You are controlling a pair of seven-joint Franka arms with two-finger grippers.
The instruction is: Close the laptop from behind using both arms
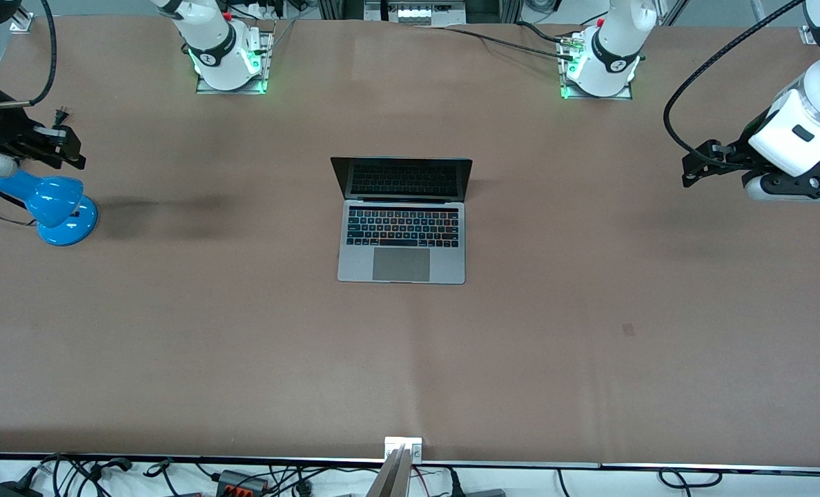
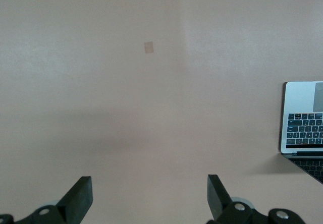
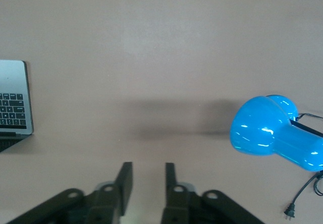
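Note:
The silver-grey laptop (image 1: 402, 238) lies open in the middle of the table, its dark screen facing the front camera and its lid standing up on the side toward the arms' bases. My left gripper (image 1: 691, 169) hangs over the bare table toward the left arm's end, well apart from the laptop, its fingers wide open and empty (image 2: 149, 183). The laptop's corner shows in the left wrist view (image 2: 303, 128). My right gripper (image 1: 72, 148) hangs over the right arm's end, above a blue lamp, its fingers a narrow gap apart and empty (image 3: 149, 166). The laptop's edge also shows in the right wrist view (image 3: 12, 103).
A blue desk lamp (image 1: 58, 203) with a black cord and plug lies on the table at the right arm's end, also seen in the right wrist view (image 3: 272, 133). A small patch of tape (image 1: 628, 330) marks the brown table cover. Cables run along the table's front edge.

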